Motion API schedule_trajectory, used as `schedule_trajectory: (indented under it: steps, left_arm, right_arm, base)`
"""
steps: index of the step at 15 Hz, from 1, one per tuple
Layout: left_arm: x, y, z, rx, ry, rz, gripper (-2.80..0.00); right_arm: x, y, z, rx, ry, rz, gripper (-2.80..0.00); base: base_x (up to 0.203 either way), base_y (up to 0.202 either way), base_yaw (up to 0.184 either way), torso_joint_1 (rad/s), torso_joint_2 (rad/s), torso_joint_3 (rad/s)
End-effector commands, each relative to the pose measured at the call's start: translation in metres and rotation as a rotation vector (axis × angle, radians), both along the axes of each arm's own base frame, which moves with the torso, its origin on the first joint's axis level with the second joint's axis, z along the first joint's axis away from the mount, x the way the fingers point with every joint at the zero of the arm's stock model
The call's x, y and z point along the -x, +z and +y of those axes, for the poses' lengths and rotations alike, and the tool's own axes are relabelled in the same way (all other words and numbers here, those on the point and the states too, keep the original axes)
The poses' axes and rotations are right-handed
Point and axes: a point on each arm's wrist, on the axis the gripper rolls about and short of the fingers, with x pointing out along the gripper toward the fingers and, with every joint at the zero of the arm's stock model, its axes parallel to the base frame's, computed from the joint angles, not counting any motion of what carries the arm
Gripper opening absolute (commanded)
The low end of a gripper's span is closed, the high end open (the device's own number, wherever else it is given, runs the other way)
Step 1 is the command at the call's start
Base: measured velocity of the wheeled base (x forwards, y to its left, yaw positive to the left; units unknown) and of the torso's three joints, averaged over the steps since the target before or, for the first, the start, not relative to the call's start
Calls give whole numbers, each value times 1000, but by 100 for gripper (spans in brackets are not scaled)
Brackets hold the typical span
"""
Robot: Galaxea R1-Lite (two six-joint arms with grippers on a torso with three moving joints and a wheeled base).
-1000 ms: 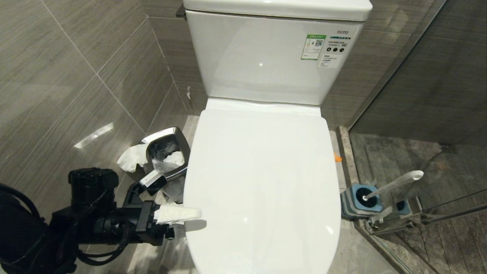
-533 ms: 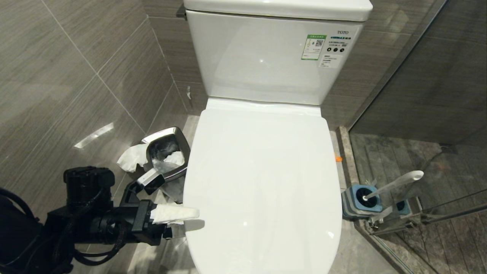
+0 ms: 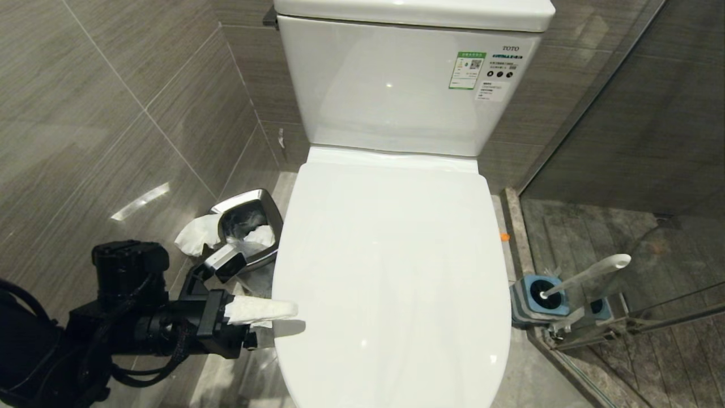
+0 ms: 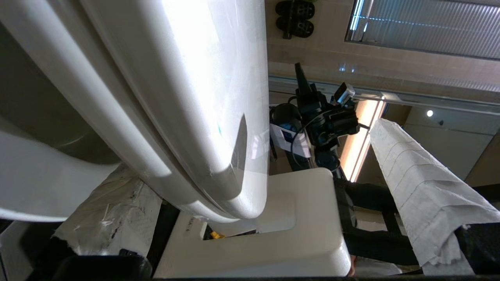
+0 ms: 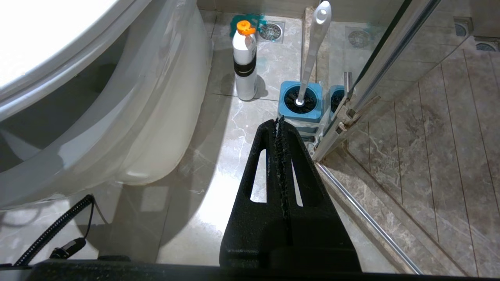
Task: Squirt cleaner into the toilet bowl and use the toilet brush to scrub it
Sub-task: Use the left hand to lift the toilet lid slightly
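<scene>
The toilet bowl [image 5: 156,97] is under its white lid [image 3: 391,272], which is raised a little together with the seat; part of the bowl's inside shows through the gap. My left gripper [image 3: 286,320] is open at the lid's left front edge. One paper-wrapped finger [image 4: 422,195] lies above the lid and the other [image 4: 105,218] below, with the lid's rim [image 4: 234,187] between them. The toilet brush [image 3: 589,275] stands tilted in its blue-topped holder [image 3: 538,300] on the floor to the right. A white cleaner bottle [image 5: 244,62] with an orange cap stands beside it. My right gripper [image 5: 279,121] hangs shut and empty low beside the bowl.
A steel waste bin [image 3: 249,226] stuffed with tissue stands between the toilet and the left tiled wall, just behind my left arm. A glass shower partition [image 3: 623,141] with a metal floor rail [image 5: 371,222] closes off the right side. The cistern [image 3: 402,85] stands behind the lid.
My left gripper's upper finger sits a touch higher at the lid's edge, and the lid's front outline looks slightly larger. The brush, the holder and the right arm have not moved.
</scene>
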Motion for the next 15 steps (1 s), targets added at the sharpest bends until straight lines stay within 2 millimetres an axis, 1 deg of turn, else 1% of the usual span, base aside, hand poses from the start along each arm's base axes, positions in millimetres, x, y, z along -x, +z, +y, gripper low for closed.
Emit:
schedule_trajectory:
  steps: [1,4,7,9,12,15]
  left_arm:
    - [-3,8,-2,10,-10,-32,0]
    - [-9,17,-8,17,-15,-52,0]
    - [-11,22,-16,18,-14,-68,0]
    - [-12,27,-18,22,-11,-64,0]
    - [-22,46,-21,46,-5,-77,0]
    - [-23,59,-17,61,11,-79,0]
  right_arm:
    - [0,0,0,0,0,-1,-280]
    - [0,0,0,0,0,-1,-280]
    - [0,0,0,0,0,-1,-280]
    - [0,0,0,-2,0,-1,-280]
    - [0,0,0,0,0,-1,-280]
    - [0,0,0,0,0,-1,-280]
  base:
    - [0,0,0,0,0,0]
    - [0,0,0,0,0,0]
    - [0,0,0,0,0,0]
    - [0,0,0,0,0,0]
    - [0,0,0,0,0,0]
    - [0,0,0,0,0,0]
